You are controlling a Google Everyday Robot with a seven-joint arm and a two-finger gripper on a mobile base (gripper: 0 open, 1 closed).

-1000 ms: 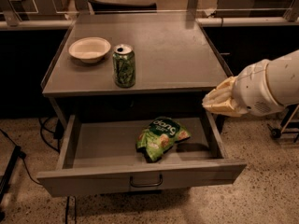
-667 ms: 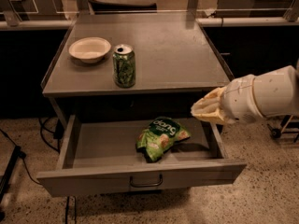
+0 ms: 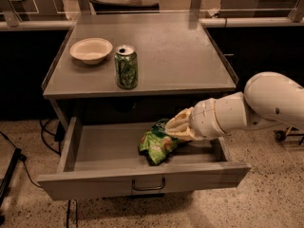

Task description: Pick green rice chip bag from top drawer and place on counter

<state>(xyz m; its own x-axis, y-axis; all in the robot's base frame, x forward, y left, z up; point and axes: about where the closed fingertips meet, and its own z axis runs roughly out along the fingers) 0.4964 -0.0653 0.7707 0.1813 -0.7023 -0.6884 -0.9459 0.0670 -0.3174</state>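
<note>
Counter (image 3: 175, 56) holds bowl (image 3: 90, 50), can (image 3: 126, 66); claw (image 3: 175, 126) over top drawer (image 3: 142, 182).

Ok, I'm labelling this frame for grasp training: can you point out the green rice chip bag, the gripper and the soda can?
green rice chip bag (image 3: 156, 148): camera view, middle of its crumpled front.
gripper (image 3: 171, 126): camera view, its tip, at the bag's upper edge.
soda can (image 3: 126, 70): camera view, middle of its side.

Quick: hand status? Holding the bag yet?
Hand: in the open top drawer, at the green rice chip bag's upper edge; closed; holding or not cannot be told.
</note>
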